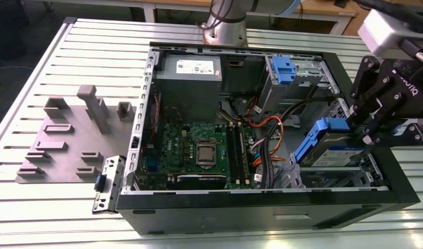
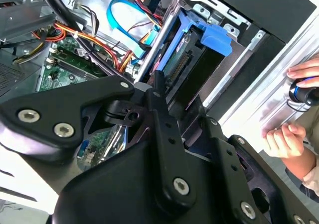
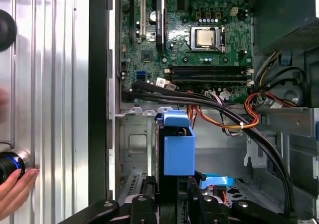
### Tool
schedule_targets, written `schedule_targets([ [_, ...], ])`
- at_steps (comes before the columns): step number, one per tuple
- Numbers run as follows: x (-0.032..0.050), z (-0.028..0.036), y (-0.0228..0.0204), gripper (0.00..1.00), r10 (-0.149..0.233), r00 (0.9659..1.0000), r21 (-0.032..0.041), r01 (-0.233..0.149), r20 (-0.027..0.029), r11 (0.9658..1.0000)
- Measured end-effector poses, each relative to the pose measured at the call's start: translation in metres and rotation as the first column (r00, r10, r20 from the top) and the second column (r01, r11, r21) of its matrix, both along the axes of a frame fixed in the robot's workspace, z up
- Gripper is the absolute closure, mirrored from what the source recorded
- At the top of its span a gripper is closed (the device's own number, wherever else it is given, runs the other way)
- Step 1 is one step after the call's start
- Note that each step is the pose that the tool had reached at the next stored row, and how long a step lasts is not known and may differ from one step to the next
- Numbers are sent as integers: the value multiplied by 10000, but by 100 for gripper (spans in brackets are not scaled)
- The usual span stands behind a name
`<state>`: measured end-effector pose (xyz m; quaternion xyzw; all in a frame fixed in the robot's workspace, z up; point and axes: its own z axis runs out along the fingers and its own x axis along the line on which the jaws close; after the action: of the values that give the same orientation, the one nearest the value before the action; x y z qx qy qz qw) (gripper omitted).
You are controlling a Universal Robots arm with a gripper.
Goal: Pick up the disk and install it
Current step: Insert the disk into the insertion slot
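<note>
And there the disk was gripped on edge, the end effector clamped narrowly on it above the computer case. Its long axis was tilted, pointed down and away from the end effector into the drive bay. The blue rail was turned toward the motherboard. A hand was rested on the worktop alongside.

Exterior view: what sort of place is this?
Probably a robotics lab test bench. An open computer case lies on a slotted metal table, with a grey fixture plate beside it, and the arm's base stands beyond the case. The gripper holds the disk inside the case.
</note>
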<state>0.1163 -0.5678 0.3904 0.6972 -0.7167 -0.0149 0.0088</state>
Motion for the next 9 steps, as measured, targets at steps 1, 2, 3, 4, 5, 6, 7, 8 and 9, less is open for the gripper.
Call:
schedule_targets([
  [1, 0, -18, 0, 65, 0, 10000, 1, 0, 0, 10000],
  [2, 0, -36, 0, 65, 0, 10000, 1, 0, 0, 10000],
  [3, 0, -56, 0, 65, 0, 10000, 0, 0, 0, 10000],
  [4, 0, -73, 0, 65, 0, 10000, 0, 0, 0, 10000],
  [5, 0, -92, 0, 65, 0, 10000, 0, 0, 0, 10000],
  [6, 0, -110, 0, 65, 0, 10000, 1, 0, 0, 10000],
  [7, 0, -128, 0, 65, 0, 10000, 1, 0, 0, 10000],
  [8, 0, -146, 0, 65, 0, 10000, 1, 0, 0, 10000],
  [9, 0, -164, 0, 65, 0, 10000, 0, 0, 0, 10000],
])
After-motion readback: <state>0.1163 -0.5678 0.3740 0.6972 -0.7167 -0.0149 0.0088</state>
